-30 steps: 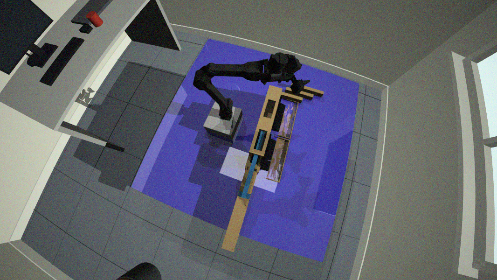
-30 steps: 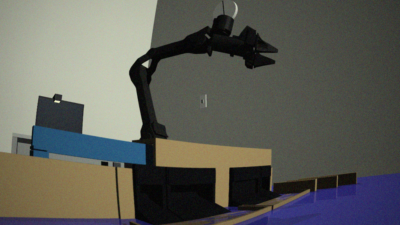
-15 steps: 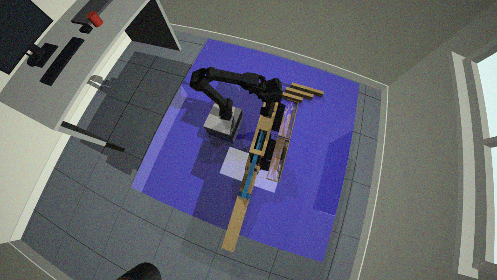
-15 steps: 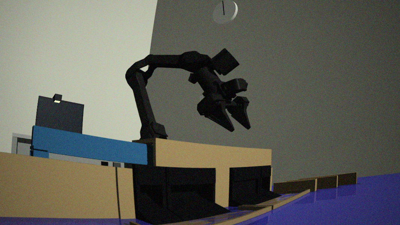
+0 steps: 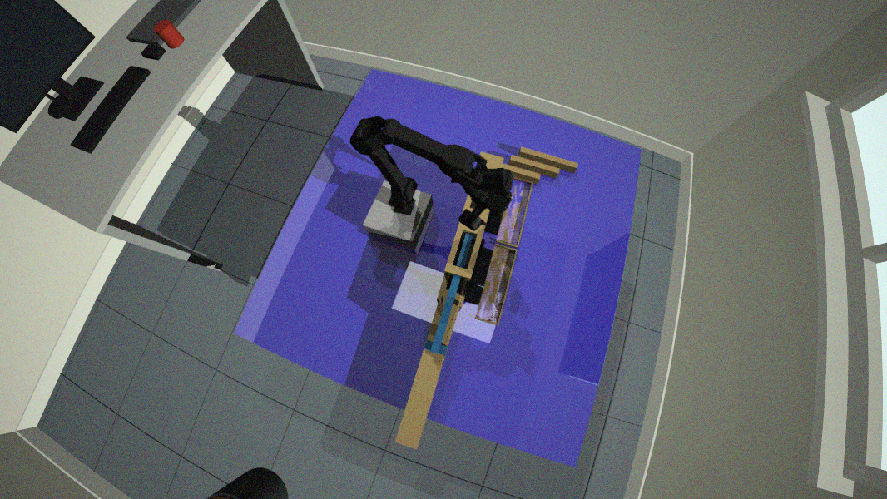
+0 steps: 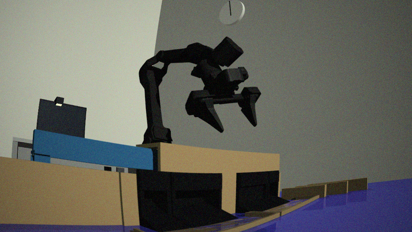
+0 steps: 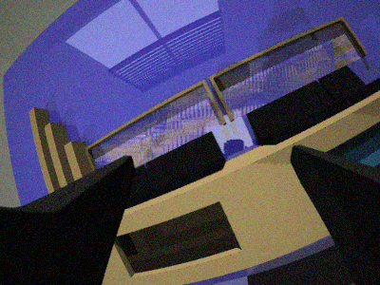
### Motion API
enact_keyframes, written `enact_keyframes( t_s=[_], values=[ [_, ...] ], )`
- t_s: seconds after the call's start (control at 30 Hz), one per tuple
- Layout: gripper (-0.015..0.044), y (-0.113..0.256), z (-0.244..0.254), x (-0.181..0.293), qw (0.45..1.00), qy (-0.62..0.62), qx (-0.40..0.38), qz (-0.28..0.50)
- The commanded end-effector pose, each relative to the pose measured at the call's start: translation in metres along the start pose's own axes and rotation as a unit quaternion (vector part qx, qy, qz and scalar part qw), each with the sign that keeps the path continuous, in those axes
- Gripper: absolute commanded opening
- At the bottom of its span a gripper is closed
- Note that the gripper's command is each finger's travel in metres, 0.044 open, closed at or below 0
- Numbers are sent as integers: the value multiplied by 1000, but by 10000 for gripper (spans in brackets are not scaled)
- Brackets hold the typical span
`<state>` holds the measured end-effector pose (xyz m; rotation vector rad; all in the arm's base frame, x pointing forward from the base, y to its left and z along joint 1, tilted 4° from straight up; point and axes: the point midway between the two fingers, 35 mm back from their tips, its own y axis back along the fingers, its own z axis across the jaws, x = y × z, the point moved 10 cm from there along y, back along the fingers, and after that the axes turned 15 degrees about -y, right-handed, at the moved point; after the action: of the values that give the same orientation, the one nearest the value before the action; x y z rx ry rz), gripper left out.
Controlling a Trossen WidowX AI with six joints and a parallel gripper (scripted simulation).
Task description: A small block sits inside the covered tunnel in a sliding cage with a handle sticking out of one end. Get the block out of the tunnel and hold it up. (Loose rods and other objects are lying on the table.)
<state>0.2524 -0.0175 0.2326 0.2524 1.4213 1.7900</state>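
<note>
- The small block is hidden from sight, so I cannot tell just where it is in the covered tunnel.
- The tunnel is a long box of yellow wood, with two holes like windows in its top.
- A long blue bar pokes out of one end of it.
- The claw is spread wide. It has nothing in it. It hangs above the tunnel, not touching it, with its tips pointing down.
- Black parts sit along one side of the tunnel.
- Next to them lie two see-through panels with thin wood edges, end to end.
- Three wooden sticks lie side by side near the other end of the tunnel.
- Past the blue bar's far end is a flat wooden plank.
- The black arm stands on a gray box.
- The worktop is bright blue.
- Farther off, a red can is on a gray desk.
</note>
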Motion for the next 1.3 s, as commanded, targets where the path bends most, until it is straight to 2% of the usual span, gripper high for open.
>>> enact_keyframes(
  t_s=[0.0, 0.23, 0.47, 1.27],
  values=[
    [440, -8, -32, -42, 991, -120, 57, -21],
    [440, -12, -115, -105, 934, -320, 150, -50],
    [440, -22, -191, -123, 847, -499, 177, -52],
    [440, -45, -204, -115, 840, -510, 178, -52]
  ],
)
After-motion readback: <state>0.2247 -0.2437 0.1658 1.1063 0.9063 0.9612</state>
